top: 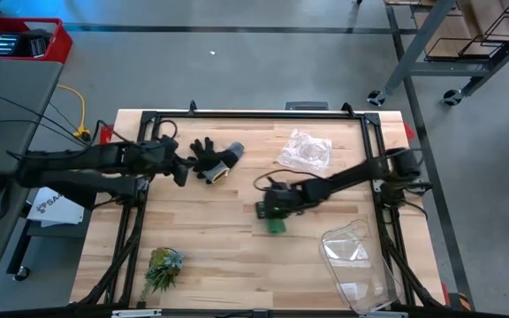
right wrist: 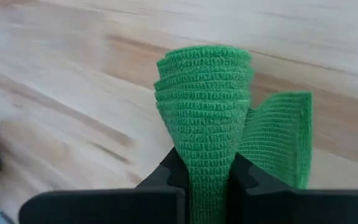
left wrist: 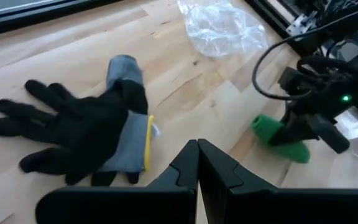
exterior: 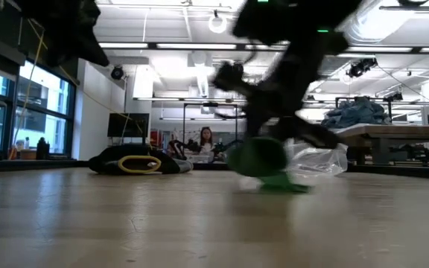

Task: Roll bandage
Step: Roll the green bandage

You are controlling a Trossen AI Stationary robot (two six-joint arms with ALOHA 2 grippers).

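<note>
From overhead I note the left arm reaching across the left part of the table [top: 237, 256], its left gripper [top: 182, 168] pressed together with nothing between the fingers [left wrist: 185, 165] and hovering just beside the black-and-grey glove [top: 212, 159], which lies flat with its fingers spread. Near the front left edge lies a spiky green plant tuft [top: 163, 268]. At mid-table I record the right arm stretched in from the right side, forearm angled down and wrist low — its right gripper [top: 275, 212] sits at the wood surface. The right wrist view shows that pincer pinching the bandage [right wrist: 207, 118]: a partly wound green roll clamped between the two dark fingers [right wrist: 166, 174], with a loose tail of the same fabric standing beside it. In the low view the bandage touches the table under the arm. Crumpled clear plastic [top: 305, 148] lies behind the right arm, and a clear plastic container [top: 356, 261] sits near the front right corner — both apart from the gripper.
</note>
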